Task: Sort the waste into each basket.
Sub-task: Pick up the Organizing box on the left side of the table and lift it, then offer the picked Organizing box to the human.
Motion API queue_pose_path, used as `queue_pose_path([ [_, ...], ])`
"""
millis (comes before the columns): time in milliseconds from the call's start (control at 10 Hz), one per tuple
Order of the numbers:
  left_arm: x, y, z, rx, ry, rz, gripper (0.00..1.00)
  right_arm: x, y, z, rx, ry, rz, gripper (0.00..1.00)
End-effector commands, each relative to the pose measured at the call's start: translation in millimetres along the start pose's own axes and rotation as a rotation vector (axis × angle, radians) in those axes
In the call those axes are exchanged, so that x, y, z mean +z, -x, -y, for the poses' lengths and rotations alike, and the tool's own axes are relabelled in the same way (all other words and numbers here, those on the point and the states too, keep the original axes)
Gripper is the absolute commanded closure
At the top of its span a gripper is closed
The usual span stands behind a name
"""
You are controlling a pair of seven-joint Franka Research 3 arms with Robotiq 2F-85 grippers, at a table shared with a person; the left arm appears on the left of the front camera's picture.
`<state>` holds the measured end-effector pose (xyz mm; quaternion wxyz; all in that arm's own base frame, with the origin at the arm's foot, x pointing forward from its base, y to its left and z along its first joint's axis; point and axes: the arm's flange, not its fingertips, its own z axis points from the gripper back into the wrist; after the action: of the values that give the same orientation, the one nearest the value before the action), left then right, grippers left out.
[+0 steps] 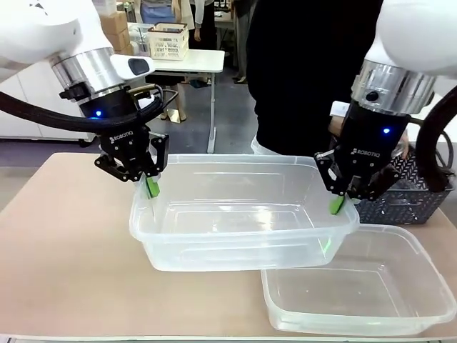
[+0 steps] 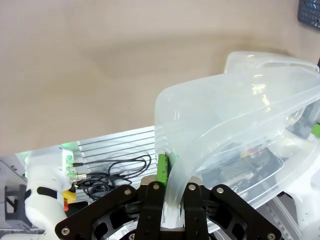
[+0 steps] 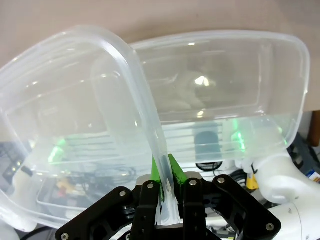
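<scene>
1. While both arms grip it, a clear tub (image 1: pixel 235 246) hangs between them above the table (image 1: pixel 64 250), long side towards the front camera, roughly level.
2. A second clear tub (image 1: pixel 371 327) sits on the table at the near right; in the front view the raised tub's right end overlaps its far-left corner.
3. Through the walls of the raised tub, the right wrist view shows the second tub (image 3: pixel 225 90) beneath and beside it.
4. Behind the right arm a dark lattice basket (image 1: pixel 410 193) stands at the table's right edge; what it holds cannot be made out.
5. Reaching in from the left and pointing down, the left gripper (image 1: pixel 151 187) has its jaws closed tight on the rim at the tub's left end, a green pad on either side of the thin plastic wall.
6. Its wrist view shows the same pinch (image 2: pixel 175 172), the rim curving up and away from the fingers.
7. Coming down from the upper right, the right gripper (image 1: pixel 337 204) is clamped on the rim at the tub's right end, with the wall squeezed between its green pads (image 3: pixel 176 170).
8. A person (image 1: pixel 300 78) in dark clothes stands at the far side of the table, between the two arms.
</scene>
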<state>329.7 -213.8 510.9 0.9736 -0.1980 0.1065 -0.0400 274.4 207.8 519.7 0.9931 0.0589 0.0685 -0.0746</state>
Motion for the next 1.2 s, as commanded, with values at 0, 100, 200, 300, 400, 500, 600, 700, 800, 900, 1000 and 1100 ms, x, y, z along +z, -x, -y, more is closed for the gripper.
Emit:
queue_pose_path([
  [0, 5.2, 2.8, 1.6, -0.018, 0.006, 0.006, 0.94, 2.1, -3.2, 6.0, -0.011, -0.004, 0.000, 0.94],
  [100, 5.2, 2.8, 1.6, -0.018, 0.006, 0.006, 0.94, 2.1, -3.2, 6.0, -0.011, -0.004, 0.000, 0.94],
  [200, 5.2, 2.8, 1.6, -0.018, 0.006, 0.006, 0.94, 2.1, -3.2, 6.0, -0.011, -0.004, 0.000, 0.94],
  [300, 5.2, 2.8, 1.6, -0.018, 0.006, 0.006, 0.94, 2.1, -3.2, 6.0, -0.011, -0.004, 0.000, 0.94],
  [400, 5.2, 2.8, 1.6, -0.018, 0.006, 0.006, 0.94, 2.1, -3.2, 6.0, -0.011, -0.004, 0.000, 0.94],
  [500, 5.2, 2.8, 1.6, -0.018, 0.006, 0.006, 0.94, 2.1, -3.2, 6.0, -0.011, -0.004, 0.000, 0.94],
  [600, 5.2, 2.8, 1.6, -0.018, 0.006, 0.006, 0.94, 2.1, -3.2, 6.0, -0.011, -0.004, 0.000, 0.94],
  [700, 5.2, 2.8, 1.6, -0.018, 0.006, 0.006, 0.94, 2.1, -3.2, 6.0, -0.011, -0.004, 0.000, 0.94],
  [800, 5.2, 2.8, 1.6, -0.018, 0.006, 0.006, 0.94, 2.1, -3.2, 6.0, -0.011, -0.004, 0.000, 0.94],
  [900, 5.2, 2.8, 1.6, -0.018, 0.006, 0.006, 0.94, 2.1, -3.2, 6.0, -0.011, -0.004, 0.000, 0.94],
  [1000, 5.2, 2.8, 1.6, -0.018, 0.006, 0.006, 0.94, 2.1, -3.2, 6.0, -0.011, -0.004, 0.000, 0.94],
  [1100, 5.2, 2.8, 1.6, -0.018, 0.006, 0.006, 0.94, 2.1, -3.2, 6.0, -0.011, -0.004, 0.000, 0.94],
])
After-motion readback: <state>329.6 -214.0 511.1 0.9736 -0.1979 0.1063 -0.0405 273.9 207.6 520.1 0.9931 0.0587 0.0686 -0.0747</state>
